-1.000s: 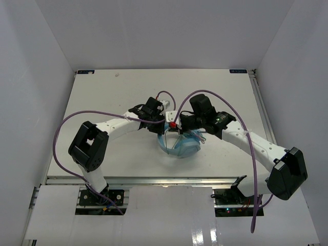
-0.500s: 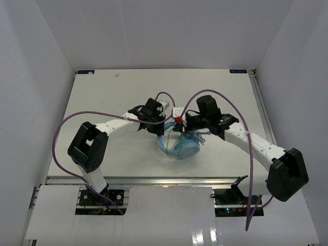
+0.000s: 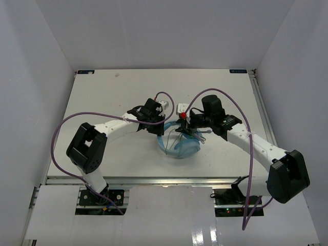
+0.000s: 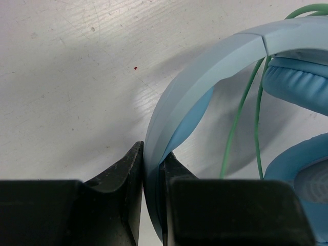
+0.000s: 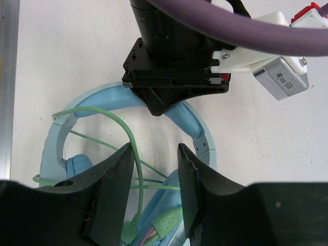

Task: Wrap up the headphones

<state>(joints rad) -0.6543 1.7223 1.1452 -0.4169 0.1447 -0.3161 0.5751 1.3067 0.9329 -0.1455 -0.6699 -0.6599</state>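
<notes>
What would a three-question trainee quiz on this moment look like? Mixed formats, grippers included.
1. True or false: the left gripper is clamped on the headphones at the band.
2. Pick one. The right gripper has its jaws: A shut on the band; B standing apart; C shut, empty.
3. Fill in: the thin cable looping over the headphones is ___ in colour.

Key: 1 true; 2 B; 3 green.

The light blue headphones (image 3: pixel 177 147) rest near the middle of the white desk (image 3: pixel 102 102). The padded band (image 4: pixel 205 87) arches upward, pinched in the left tool (image 4: pixel 152 159). The thin pale-green cable (image 4: pixel 258 123) loops loosely across band and earcups.
</notes>
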